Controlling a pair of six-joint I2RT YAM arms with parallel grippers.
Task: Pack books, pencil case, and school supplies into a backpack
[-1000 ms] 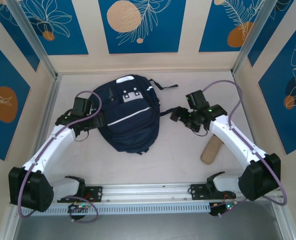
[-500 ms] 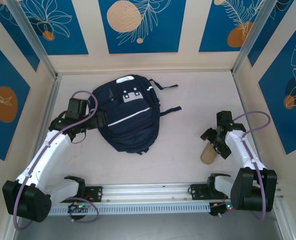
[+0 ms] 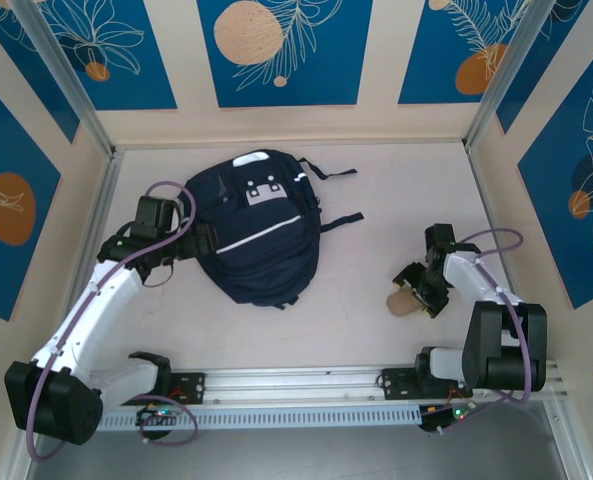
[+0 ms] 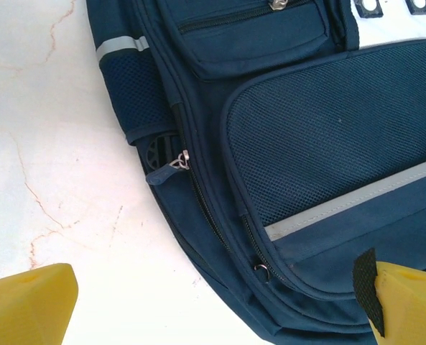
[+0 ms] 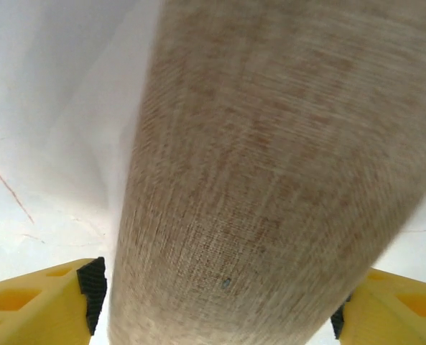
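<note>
Where the pencil case (image 5: 270, 180) lies, the right pincer (image 5: 214, 300) straddles it.

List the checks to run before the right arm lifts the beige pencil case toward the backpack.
1. Pencil case between the right jaws: ok, one jaw on each side.
2. Grip tight on it: cannot tell.
3. Backpack opened for loading: not ok, the zips in view look closed.
4. Left jaws open and empty beside the backpack: ok.
5. Route across the table to the backpack: ok, only a black strap lies near it.
</note>
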